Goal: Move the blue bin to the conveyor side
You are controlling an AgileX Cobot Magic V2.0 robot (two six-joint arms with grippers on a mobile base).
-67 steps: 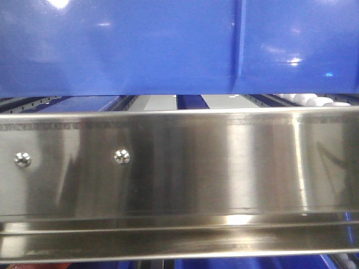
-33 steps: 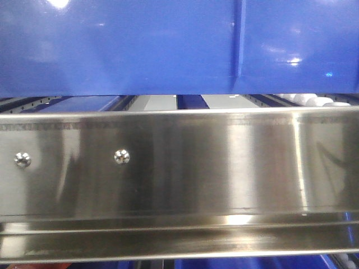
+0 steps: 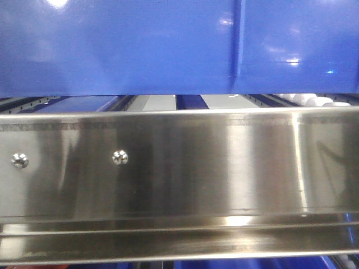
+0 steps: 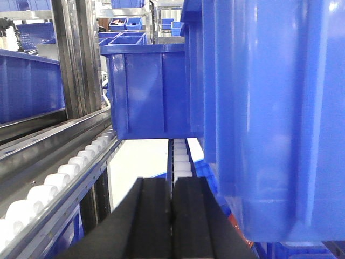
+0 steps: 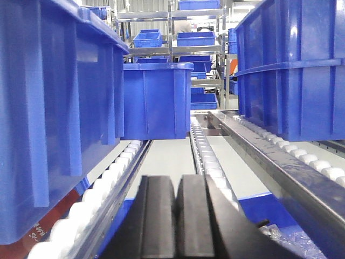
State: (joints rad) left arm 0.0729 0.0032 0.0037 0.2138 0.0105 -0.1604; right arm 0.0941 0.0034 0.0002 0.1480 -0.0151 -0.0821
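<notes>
Steel rack (image 3: 179,168): front rail fills the lower frame, front view | white rollers (image 5: 102,199): rows running back from lower left, right wrist view | blue bin (image 3: 123,45): across top of frame, above rail | second bin (image 5: 156,100): centre, farther back on rollers | third bin (image 5: 294,70): upper right, on right-hand roller row

Black-padded left tool (image 4: 172,189) with jaws pressed together, right tool (image 5: 177,186) jaws likewise touching

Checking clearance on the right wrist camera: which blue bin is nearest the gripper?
The blue bin filling the left edge, alongside the right gripper; the centre bin and right-hand bin sit farther off.
</notes>
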